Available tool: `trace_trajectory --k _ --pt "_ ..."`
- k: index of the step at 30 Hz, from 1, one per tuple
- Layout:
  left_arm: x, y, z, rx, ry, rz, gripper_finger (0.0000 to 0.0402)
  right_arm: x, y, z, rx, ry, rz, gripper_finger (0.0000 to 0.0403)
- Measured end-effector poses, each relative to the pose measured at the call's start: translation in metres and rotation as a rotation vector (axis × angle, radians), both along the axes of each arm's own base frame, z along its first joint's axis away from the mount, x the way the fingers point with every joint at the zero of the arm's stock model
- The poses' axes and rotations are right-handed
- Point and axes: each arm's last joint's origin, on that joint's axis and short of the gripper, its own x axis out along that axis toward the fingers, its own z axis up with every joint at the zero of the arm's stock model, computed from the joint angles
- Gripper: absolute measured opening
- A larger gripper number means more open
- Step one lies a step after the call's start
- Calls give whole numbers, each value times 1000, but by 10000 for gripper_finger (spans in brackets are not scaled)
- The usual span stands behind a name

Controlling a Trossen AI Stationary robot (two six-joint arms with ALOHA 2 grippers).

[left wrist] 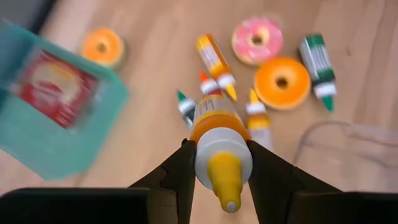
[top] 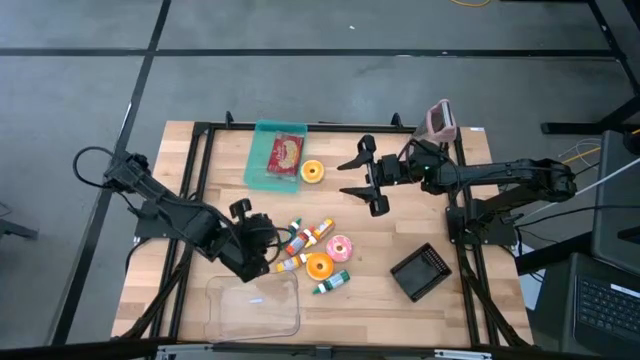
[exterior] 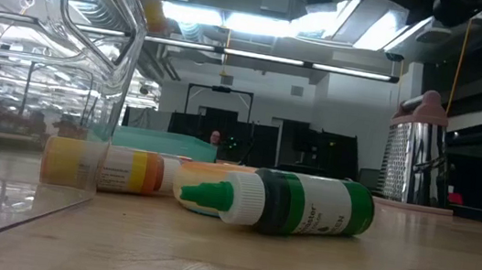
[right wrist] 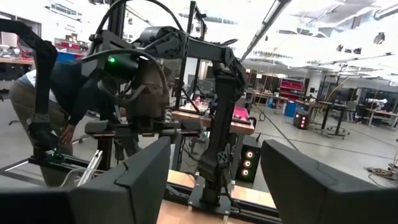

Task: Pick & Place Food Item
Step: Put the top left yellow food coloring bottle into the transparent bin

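Observation:
My left gripper (left wrist: 219, 144) is shut on a bottle (left wrist: 219, 134) with an orange label and a yellow cap, above a cluster of small bottles (top: 303, 240) at the table's middle. In the high view it (top: 260, 245) stands just beyond the clear plastic container (top: 253, 305). A pink donut (top: 339, 247), an orange donut (top: 319, 265) and a green-capped bottle (top: 332, 283) lie on the wood near it. My right gripper (top: 366, 182) hangs open in the air to the right of a second orange donut (top: 312, 172), with nothing between its fingers. My left gripper pinches the bottle's white shoulder (left wrist: 204, 155), just below the yellow cap, between its two fingers. The fingers slant down from the table's left, and the bottle lies along them with its cap toward the wrist. Its body points away over the other bottles; its far end is hidden.
A teal tray (top: 262, 172) with a red packet (top: 285, 152) sits at the far middle. A metal grater (top: 438, 120) stands at the far right, a black ribbed object (top: 420, 272) at the near right. The low view shows the green bottle (exterior: 292, 203) lying on its side.

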Motion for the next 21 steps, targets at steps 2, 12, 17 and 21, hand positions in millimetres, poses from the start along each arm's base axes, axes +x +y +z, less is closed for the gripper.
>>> trace_trajectory --k 2,12,17,21 --pt "2 -3 -4 -42 32 4 115 0 0 0 0 0 1 246" --pt "1 -17 -13 -286 160 42 115 0 0 0 -19 -5 -5 246" --pt "-1 -25 -13 -402 195 44 115 0 -1 0 -33 -8 -8 246" --pt "-3 -34 -12 -498 210 53 115 0 -3 0 -33 -13 -18 246"
